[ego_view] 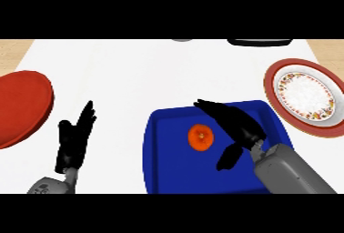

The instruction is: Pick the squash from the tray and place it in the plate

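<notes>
One squash: your orange squash (201,137) lies on the floor of the blue tray (168,173), left of the tray's middle.
Right hand: your right hand (234,125) hangs over the tray just right of the squash, forearm coming in from the lower right, fingers straight and pointing up-left, thumb hanging down below.
Squash to fingers: it sits just left of the palm, between the outstretched fingers above and the thumb below; nothing is curled round it, and you cannot tell whether the hand touches it.
Plate: the patterned, red-rimmed plate (304,70) lies right of the tray, beyond its far right corner.
Left hand: your left hand (73,141) rests open on the white counter (148,73), fingers up, left of the tray.
Red plate: a plain red plate (20,104) sits at the left edge.
</notes>
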You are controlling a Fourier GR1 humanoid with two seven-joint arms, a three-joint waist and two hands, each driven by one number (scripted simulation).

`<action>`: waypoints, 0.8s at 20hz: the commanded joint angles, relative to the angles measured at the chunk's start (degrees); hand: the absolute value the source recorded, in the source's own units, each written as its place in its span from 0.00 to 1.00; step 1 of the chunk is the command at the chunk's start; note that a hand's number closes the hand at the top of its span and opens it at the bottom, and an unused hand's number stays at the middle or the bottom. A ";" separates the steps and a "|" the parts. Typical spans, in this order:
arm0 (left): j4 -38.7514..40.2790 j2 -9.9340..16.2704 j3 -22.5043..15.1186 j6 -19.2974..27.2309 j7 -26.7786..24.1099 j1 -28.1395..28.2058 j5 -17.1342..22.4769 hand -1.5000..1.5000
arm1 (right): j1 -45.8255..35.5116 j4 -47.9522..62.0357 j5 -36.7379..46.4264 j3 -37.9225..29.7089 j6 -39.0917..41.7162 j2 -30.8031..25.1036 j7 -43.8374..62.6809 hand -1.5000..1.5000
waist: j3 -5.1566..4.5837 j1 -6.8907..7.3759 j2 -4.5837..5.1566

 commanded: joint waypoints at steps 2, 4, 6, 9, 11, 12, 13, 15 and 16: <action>0.99 -1.26 1.53 -1.28 -1.86 1.34 -1.43 0.50 | -0.89 1.36 1.13 -1.52 7.56 0.66 3.28 0.00 | 0.05 -0.10 0.10; 0.16 -0.54 2.80 -3.56 0.71 -0.06 -1.03 0.50 | -2.49 6.62 3.79 -1.52 7.22 4.49 2.30 0.00 | 0.06 0.02 0.14; 0.28 -2.78 2.85 -2.42 -2.49 2.40 -2.90 0.50 | -3.04 7.36 5.41 -2.43 8.44 6.66 3.12 0.00 | 0.05 0.04 0.13; -3.50 -3.58 2.82 -1.76 5.20 -0.47 -5.77 0.50 | -0.88 7.49 8.75 -3.97 8.26 8.08 0.81 0.00 | 0.07 -0.11 0.11; -5.67 -2.06 5.40 -5.58 3.62 3.91 -4.61 0.50 | 1.55 3.86 9.62 -5.68 10.98 7.47 0.83 0.00 | 0.06 -0.11 0.07; 0.93 -3.70 6.83 -5.56 3.63 -2.49 -4.47 0.50 | -1.77 7.18 9.47 -5.97 11.49 9.92 2.16 0.00 | 0.06 -0.20 0.14; -2.98 -3.56 6.04 -6.41 3.53 1.78 -5.58 0.50 | -1.02 5.87 10.24 -7.09 13.62 9.09 0.69 0.00 | 0.06 -0.11 0.10; -2.99 -5.47 5.40 -4.47 0.69 4.54 -7.99 0.50 | 2.53 4.07 12.25 -5.85 12.20 10.06 0.51 0.00 | 0.06 -0.15 0.09; -1.61 -5.25 6.92 -6.42 2.91 1.29 -6.50 0.50 | 1.25 9.72 12.96 -7.91 10.80 8.73 -4.97 0.00 | 0.06 -0.13 0.14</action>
